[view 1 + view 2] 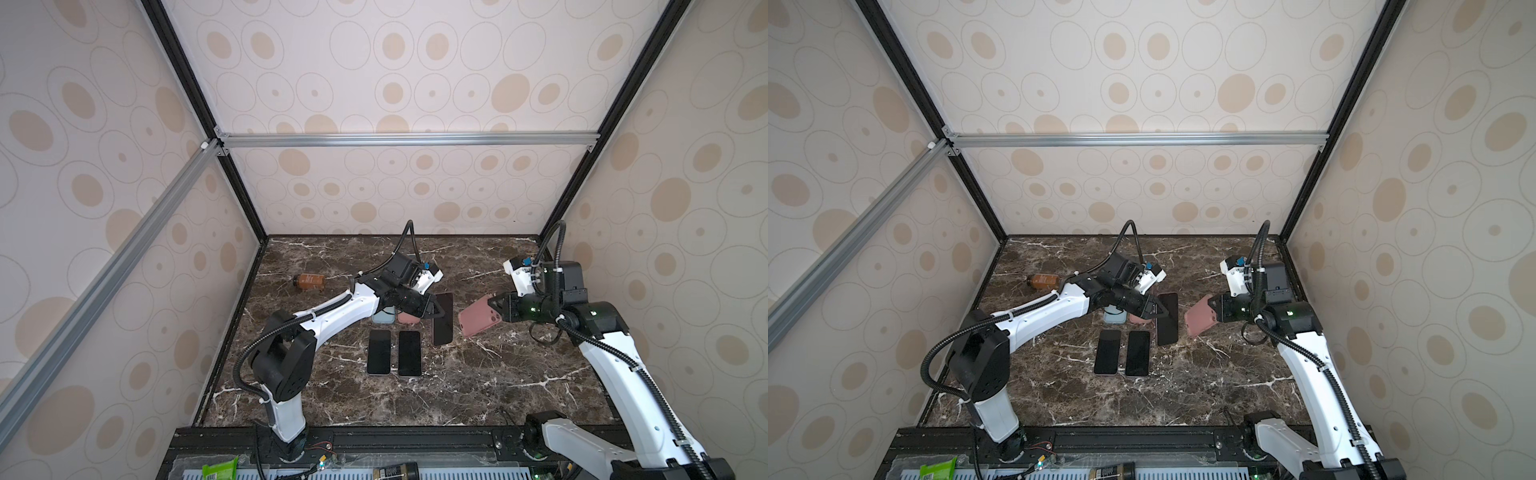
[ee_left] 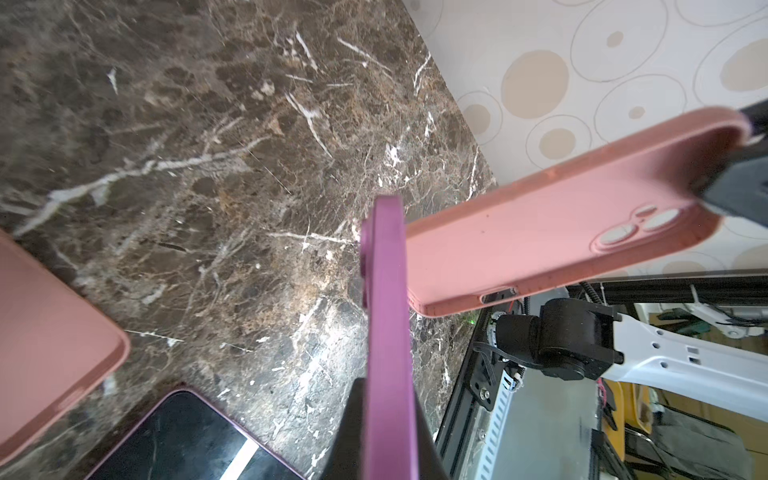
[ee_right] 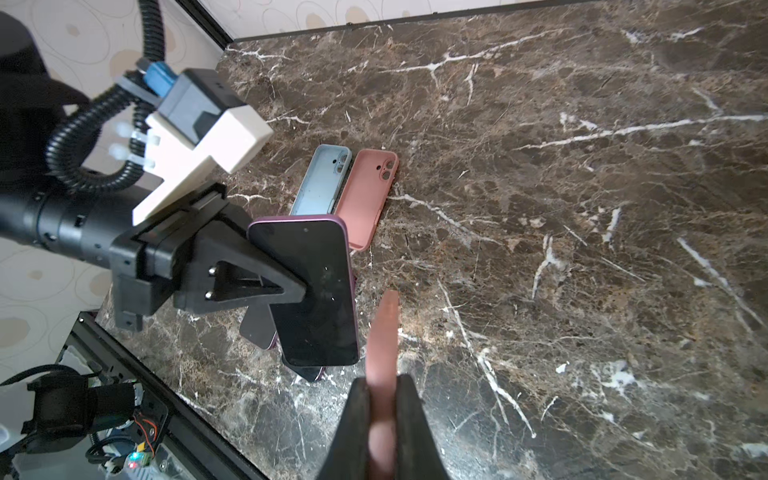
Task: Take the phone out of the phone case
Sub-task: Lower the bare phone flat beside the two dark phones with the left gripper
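Two hands, each clamped on something.
I see left hand [image 1: 433,310] gripping the purple phone [image 1: 443,330], right hand [image 1: 494,308] pinching the empty pink phone case [image 1: 476,321], just apart.

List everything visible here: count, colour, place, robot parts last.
flat phones: 2, black screens, front centre of table
purple phone: 1, purple, in left tool
held pink case: 1, pink, empty, in right tool
loose pink case: 1, pink, on table behind flat phones
blue case: 1, light blue, beside loose pink case
bottle: 1, brown, lying far left on table
green packet: 1, green, front ledge
table: 1, brown marble, enclosure floor
left tool: 1, black, shut on purple phone
right tool: 1, black, shut on held pink case
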`<action>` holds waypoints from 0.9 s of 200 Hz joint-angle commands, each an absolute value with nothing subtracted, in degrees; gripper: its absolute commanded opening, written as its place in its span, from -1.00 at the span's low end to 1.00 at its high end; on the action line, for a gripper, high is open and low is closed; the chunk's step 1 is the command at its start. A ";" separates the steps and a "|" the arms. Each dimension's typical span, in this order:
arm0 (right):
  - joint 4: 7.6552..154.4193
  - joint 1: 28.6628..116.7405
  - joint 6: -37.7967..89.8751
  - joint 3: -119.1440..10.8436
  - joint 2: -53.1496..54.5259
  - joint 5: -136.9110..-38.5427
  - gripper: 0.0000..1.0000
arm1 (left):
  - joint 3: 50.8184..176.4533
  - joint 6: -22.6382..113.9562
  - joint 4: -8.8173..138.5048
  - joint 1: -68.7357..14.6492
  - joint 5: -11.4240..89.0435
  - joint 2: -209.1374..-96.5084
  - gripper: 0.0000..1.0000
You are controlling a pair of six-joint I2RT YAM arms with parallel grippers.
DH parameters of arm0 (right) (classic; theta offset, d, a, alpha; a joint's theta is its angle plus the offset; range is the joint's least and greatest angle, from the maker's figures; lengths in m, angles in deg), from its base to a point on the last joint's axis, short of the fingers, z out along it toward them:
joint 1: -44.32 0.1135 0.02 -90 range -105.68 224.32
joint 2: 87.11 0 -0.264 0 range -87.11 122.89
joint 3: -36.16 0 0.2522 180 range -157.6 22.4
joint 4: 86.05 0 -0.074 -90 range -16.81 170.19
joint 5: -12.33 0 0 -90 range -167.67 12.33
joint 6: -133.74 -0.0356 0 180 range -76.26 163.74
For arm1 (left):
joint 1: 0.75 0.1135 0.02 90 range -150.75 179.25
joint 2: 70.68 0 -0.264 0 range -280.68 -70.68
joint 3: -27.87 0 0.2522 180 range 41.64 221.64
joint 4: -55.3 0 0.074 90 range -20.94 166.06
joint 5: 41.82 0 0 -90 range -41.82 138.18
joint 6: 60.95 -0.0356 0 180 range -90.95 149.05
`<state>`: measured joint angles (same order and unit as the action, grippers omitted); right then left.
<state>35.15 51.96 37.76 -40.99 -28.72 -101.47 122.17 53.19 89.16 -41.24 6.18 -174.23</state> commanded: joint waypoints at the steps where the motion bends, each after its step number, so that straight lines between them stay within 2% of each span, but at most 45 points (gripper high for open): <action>1: 35.66 51.71 37.89 -39.04 -31.16 -100.29 -1.00 | 121.98 56.98 86.12 -41.13 1.35 -175.45 -1.00; 30: 34.28 51.73 37.03 -37.58 -31.49 -98.33 -1.00 | 121.44 58.42 87.62 -41.35 1.64 -177.30 -1.00; 74: 33.08 51.79 37.12 -35.95 -29.99 -100.84 -1.00 | 121.32 60.34 88.77 -41.89 0.81 -179.83 -1.00; 180: 38.22 51.88 35.35 -29.15 -30.57 -101.67 -1.00 | 123.59 61.66 91.31 -44.56 1.65 -183.92 -0.94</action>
